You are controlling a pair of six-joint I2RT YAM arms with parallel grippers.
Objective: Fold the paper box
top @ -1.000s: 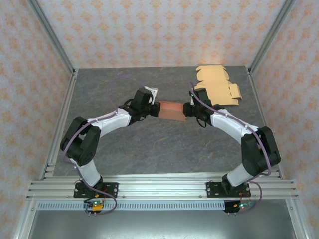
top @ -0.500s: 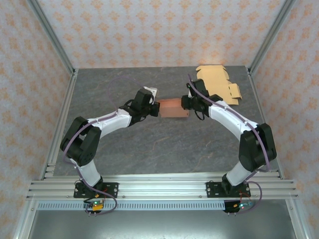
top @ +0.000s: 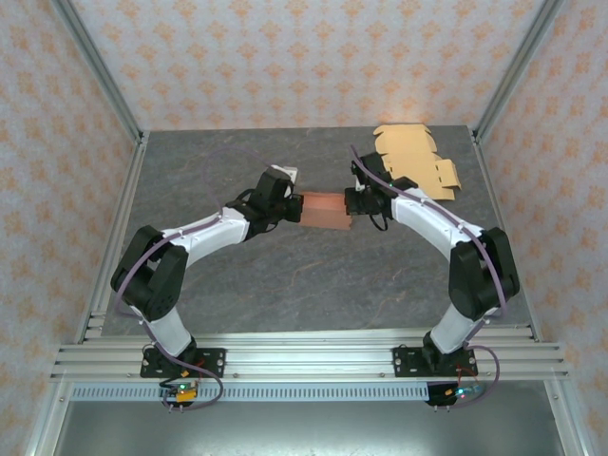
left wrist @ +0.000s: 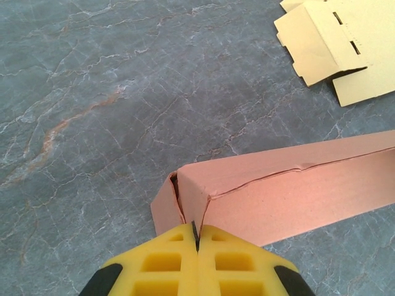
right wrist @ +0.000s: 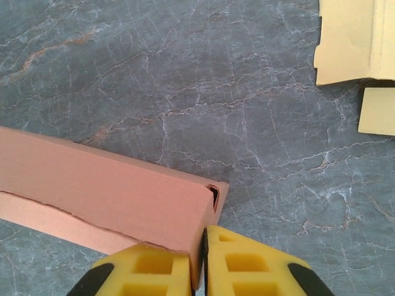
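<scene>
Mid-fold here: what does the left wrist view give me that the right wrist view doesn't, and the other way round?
Left wrist: the left gripper pinching the pink paper box at its left end, beside a splayed end flap, plus slots in the tan cardboard blank. Right wrist: the right gripper pinching the box's right end wall. Both: the box's long seam, the blank beyond it, the marble tabletop.

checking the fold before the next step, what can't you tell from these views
Left wrist view: the far end of the pink paper box is cut off by the right edge.
Right wrist view: its other end is cut off by the left edge.
Top view: its seams and end flaps are too small to read.
</scene>
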